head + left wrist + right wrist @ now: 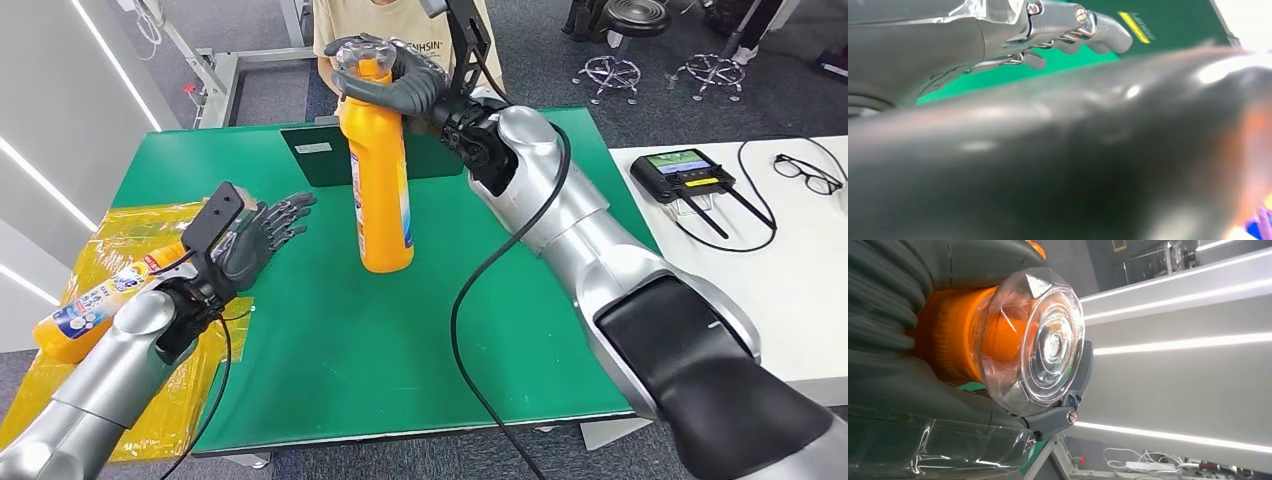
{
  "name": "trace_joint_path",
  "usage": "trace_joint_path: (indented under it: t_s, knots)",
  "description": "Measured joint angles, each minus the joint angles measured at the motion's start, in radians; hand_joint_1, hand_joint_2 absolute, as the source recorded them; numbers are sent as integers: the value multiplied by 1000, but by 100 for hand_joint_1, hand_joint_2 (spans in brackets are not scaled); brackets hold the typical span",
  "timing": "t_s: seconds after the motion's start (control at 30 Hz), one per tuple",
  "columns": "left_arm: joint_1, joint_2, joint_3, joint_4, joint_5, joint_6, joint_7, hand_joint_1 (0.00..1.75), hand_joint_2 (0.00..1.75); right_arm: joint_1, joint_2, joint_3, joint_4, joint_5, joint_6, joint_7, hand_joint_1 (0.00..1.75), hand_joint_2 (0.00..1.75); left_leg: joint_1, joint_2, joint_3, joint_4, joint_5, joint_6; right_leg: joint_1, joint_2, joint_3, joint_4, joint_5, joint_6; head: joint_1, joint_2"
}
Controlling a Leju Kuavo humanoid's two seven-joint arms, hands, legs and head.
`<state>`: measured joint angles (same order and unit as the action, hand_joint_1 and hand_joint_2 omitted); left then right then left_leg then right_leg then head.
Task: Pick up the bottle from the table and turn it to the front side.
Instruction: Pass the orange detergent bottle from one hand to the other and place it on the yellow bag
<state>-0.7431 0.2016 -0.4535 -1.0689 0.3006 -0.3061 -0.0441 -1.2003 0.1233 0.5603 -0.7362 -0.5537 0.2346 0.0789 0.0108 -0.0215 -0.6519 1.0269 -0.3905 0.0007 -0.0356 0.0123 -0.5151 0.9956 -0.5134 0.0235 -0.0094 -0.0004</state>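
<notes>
Head view shows the right hand (pixel 400 80) gripping the orange bottle (pixel 378 170) by its neck, upright at table (pixel 300 350) centre, while the left hand (pixel 265 232) waits open just left; turning risks slip, since the grasp sits high, just below the clear cap (pixel 1038 340)

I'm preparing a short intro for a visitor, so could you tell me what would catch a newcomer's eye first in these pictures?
The tall orange bottle stands out first, upright over the middle of the green table, gripped just below its clear cap by the right robot hand. The left robot hand hovers open beside it. A second orange bottle lies on yellow plastic at the table's left edge.
</notes>
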Motion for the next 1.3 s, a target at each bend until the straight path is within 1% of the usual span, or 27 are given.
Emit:
trace_joint_path:
  t_s: [0.1, 0.2, 0.37, 0.47, 0.6, 0.8, 0.83, 0.87, 0.97, 1.0, 1.1, 1.3]
  knots:
    - [-16, -38, -27, 0, 0, 14, 2, 0, 0, 0, 16, -8, 27, -31, -10, 3, 175, 175, 0, 0, 0, 0, 0, 0, 0, 1, 0, 0, 0, 0, 0, 0]
    - [-23, -66, -45, 0, -2, 25, 6, 0, 0, 0, 35, -16, 52, -56, -14, 10, 175, 175, 0, 0, 0, 0, 0, 0, 0, 1, 0, 0, 1, 0, 0, 0]
    - [-25, -108, -60, -1, -13, 54, 7, 0, 0, 0, 66, -26, 87, -79, -22, 17, 175, 175, 0, 0, 0, 0, 0, 0, 0, 1, 0, 0, 0, 0, 0, 0]
    - [-24, -122, -71, -6, -33, 78, 1, 0, 0, 1, 86, -30, 101, -85, -22, 22, 175, 175, 0, 0, 0, 0, 0, 0, 0, 1, 0, 0, 0, 0, 0, 0]
    - [-17, -125, -82, -17, -59, 106, -12, 0, 175, 0, 104, -33, 108, -86, -18, 28, 175, 175, 0, 0, 0, 0, 0, 0, 0, 1, 0, 0, 0, 0, 0, 0]
    - [18, -113, -83, -60, -105, 148, -23, 0, 175, 0, 127, -32, 109, -85, -13, 47, 175, 175, 0, 0, 0, 0, 0, 0, 0, 1, 0, 0, 0, 0, 0, 0]
    - [24, -109, -83, -69, -115, 153, -24, 3, 175, 0, 131, -32, 109, -84, -12, 50, 175, 175, 0, 0, 0, 0, 0, 0, 0, 1, 0, 0, 0, 0, 0, 0]
    - [29, -106, -83, -77, -124, 157, -26, 9, 175, 0, 134, -31, 109, -83, -11, 53, 175, 175, 0, 0, 0, 0, 0, 0, 0, 1, 0, 0, 0, 0, 0, 0]
    - [44, -92, -83, -100, -152, 159, -33, 107, 175, 1, 143, -28, 109, -78, -8, 59, 175, 175, 0, 0, 0, 0, 0, 0, 0, 1, 0, 0, 0, 0, 0, 0]
    - [48, -87, -83, -107, -160, 158, -36, 144, 175, 1, 144, -26, 109, -76, -6, 60, 175, 175, 0, 0, 0, 0, 0, 0, 0, 1, 0, 0, 0, 0, 0, 0]
    - [56, -74, -83, -126, -172, 155, -42, 175, 175, 2, 146, -20, 109, -74, -4, 63, 175, 175, 0, 0, 0, 0, 0, 0, 0, 0, 0, 0, 0, 0, 0, 0]
    - [59, -56, -83, -143, -179, 147, -46, 175, 175, 3, 146, -11, 106, -75, -2, 65, 175, 175, 0, 0, 0, 0, 0, 0, 0, 0, 0, 0, 0, 1, 0, 0]
